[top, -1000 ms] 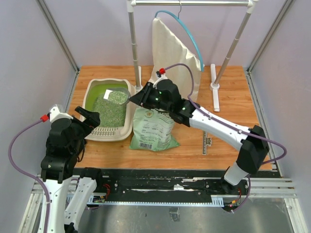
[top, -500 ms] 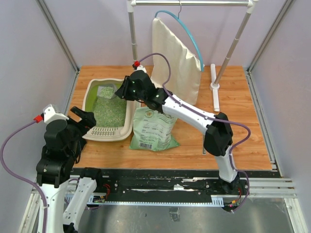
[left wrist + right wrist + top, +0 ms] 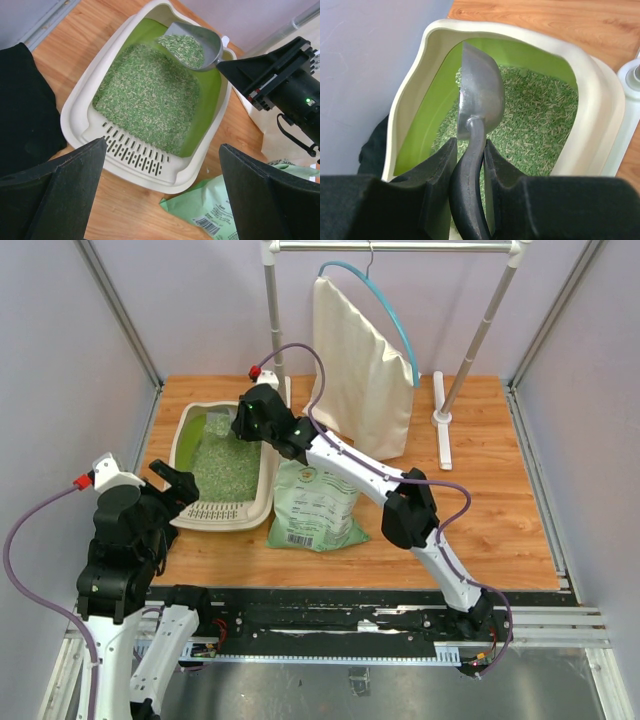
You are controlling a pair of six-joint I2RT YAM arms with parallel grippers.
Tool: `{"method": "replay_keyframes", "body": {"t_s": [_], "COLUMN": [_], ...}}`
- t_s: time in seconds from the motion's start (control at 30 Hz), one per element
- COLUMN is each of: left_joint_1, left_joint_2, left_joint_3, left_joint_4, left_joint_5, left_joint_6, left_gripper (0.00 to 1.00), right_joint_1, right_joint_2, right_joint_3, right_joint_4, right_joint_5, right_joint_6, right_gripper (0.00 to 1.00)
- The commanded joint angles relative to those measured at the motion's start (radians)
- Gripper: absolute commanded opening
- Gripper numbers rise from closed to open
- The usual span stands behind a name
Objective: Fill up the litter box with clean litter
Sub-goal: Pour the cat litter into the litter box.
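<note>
The litter box (image 3: 263, 502), a beige tray with a lime-green inside, sits at the table's left (image 3: 79, 119) (image 3: 601, 100). Clean litter (image 3: 226, 470) covers most of its floor (image 3: 145, 95) (image 3: 540, 120). My right gripper (image 3: 246, 424) (image 3: 470, 145) is shut on the black handle of a grey metal scoop (image 3: 481, 92). The scoop (image 3: 194, 44) hangs tilted over the box's far end with litter in its bowl. My left gripper (image 3: 172, 480) (image 3: 162, 150) stands wide open near the box's front rim, holding nothing.
A flat green printed bag (image 3: 315, 505) (image 3: 227, 210) lies right of the box. A cream cloth bag (image 3: 360, 360) hangs from a white rack (image 3: 275, 320) at the back, and the rack's foot (image 3: 442, 430) lies on the right.
My right arm has swung left, carrying the loaded scoop from the box's right rim to its far end. The left arm shifted slightly and stayed open.
</note>
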Motion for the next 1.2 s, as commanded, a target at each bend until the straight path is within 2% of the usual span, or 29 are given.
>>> {"method": "replay_keyframes", "body": {"t_s": [0.0,0.2,0.47,0.73,1.17], "left_joint_1": [0.007,0.007,0.007,0.007,0.008], "left_joint_2": [0.001,0.002,0.004,-0.002,-0.026], "left_joint_3": [-0.008,-0.023,-0.028,-0.018,0.015], "left_joint_4": [0.039,0.063,0.074,0.070,0.047], "left_joint_5": [-0.005,0.017,0.033,0.046,0.054], "left_joint_6": [0.022,0.018,0.012,0.004,-0.015], "left_gripper": [1.00,1.00,1.00,1.00,1.00], "right_joint_1": [0.023,0.008,0.012,0.063,0.085], "right_joint_2": [0.047,0.119,0.105,0.083,0.004], "right_joint_3": [0.118,0.214,0.185,0.182,0.087], "right_joint_4": [0.033,0.050,0.054,0.054,-0.009], "right_joint_5": [0.073,0.107,0.122,0.221,-0.060], "right_joint_6": [-0.092,-0.123,-0.175,-0.352,-0.152], "right_gripper": [0.01,0.01,0.01,0.01,0.01]}}
